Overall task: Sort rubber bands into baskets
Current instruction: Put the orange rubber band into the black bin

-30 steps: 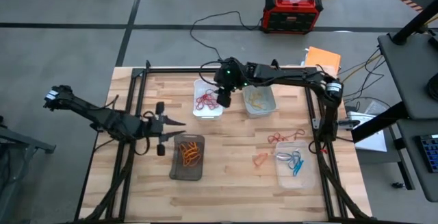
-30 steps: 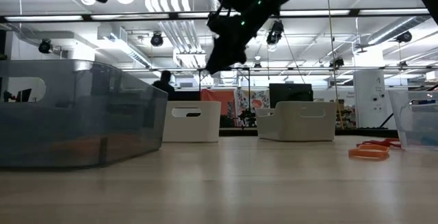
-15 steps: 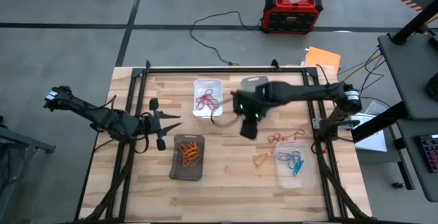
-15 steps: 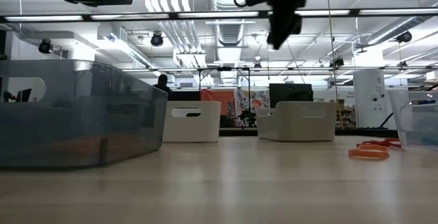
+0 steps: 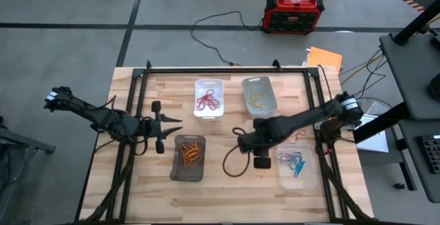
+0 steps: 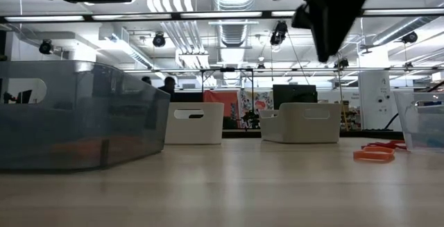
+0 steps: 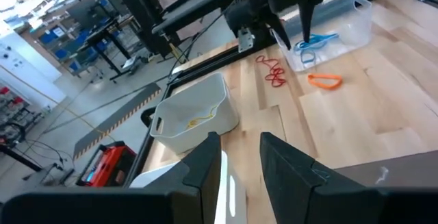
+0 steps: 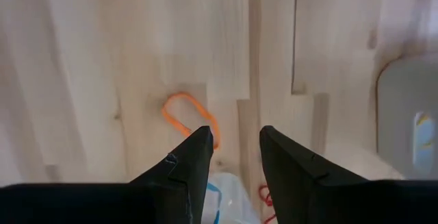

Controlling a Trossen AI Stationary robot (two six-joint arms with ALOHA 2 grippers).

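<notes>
Right wrist view: right gripper (image 8: 233,157) parted above orange band (image 8: 188,118) | high view hides band

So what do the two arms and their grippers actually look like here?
Both arms are dark and slim. The left gripper has two pointed black fingers; the right gripper has the same dark wedge-shaped fingers. A black cable loops off the right arm.

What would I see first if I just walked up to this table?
Probably the right arm's gripper, hanging with open fingers over the wooden table, just beside the clear plastic basket with blue rubber bands inside. An orange rubber band lies loose right under it, and the left gripper waits near the dark smoky basket.
</notes>
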